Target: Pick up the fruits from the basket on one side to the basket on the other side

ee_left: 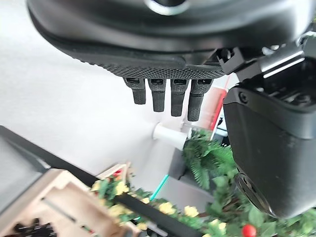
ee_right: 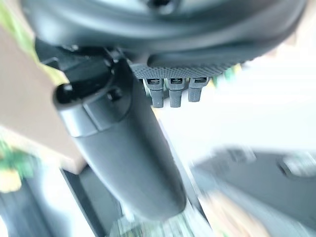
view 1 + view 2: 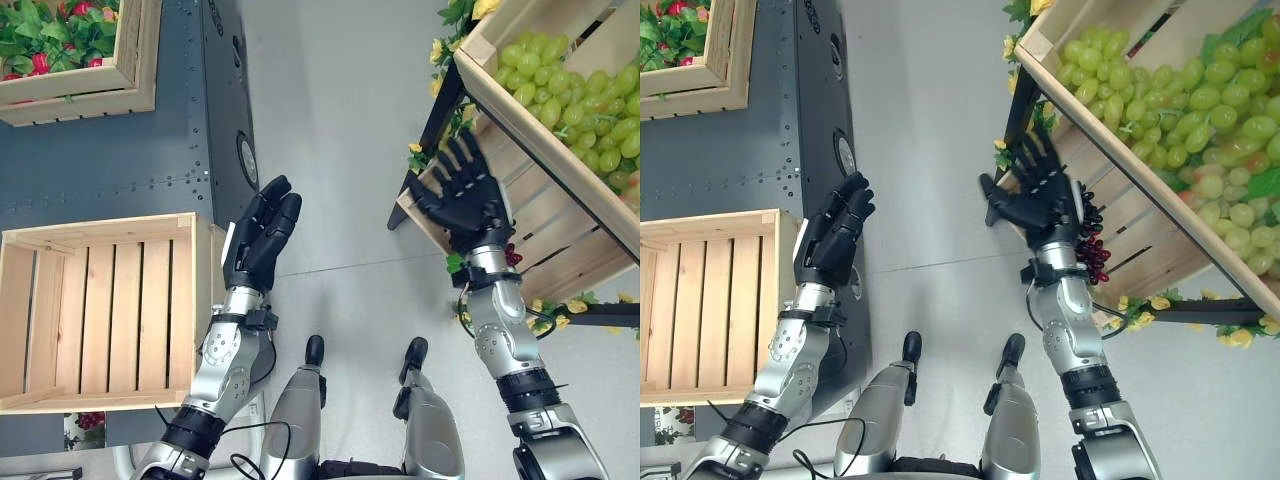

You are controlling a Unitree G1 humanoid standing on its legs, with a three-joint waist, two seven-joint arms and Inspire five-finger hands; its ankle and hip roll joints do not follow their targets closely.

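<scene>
An empty wooden crate [image 3: 100, 310] lies at the left on a grey platform. My left hand [image 3: 262, 240] hovers just off its right rim, open, fingers [image 1: 165, 94] straight, holding nothing. On the right a tilted stand carries an upper crate of green grapes [image 3: 575, 100]. Below it, a lower crate [image 3: 540, 225] holds a dark red grape bunch [image 3: 1092, 245]. My right hand [image 3: 455, 195] is raised in front of the lower crate's near corner, open with fingers spread and empty; its thumb [image 2: 123, 148] sticks out in the right wrist view.
Another wooden crate [image 3: 130, 85] with green leaves and red fruit sits at the back left on the grey metal platform [image 3: 120, 150]. Black stand legs [image 3: 425, 140] and yellow flowers [image 3: 578, 305] surround the right stand. Grey floor [image 3: 340, 130] lies between the two sides.
</scene>
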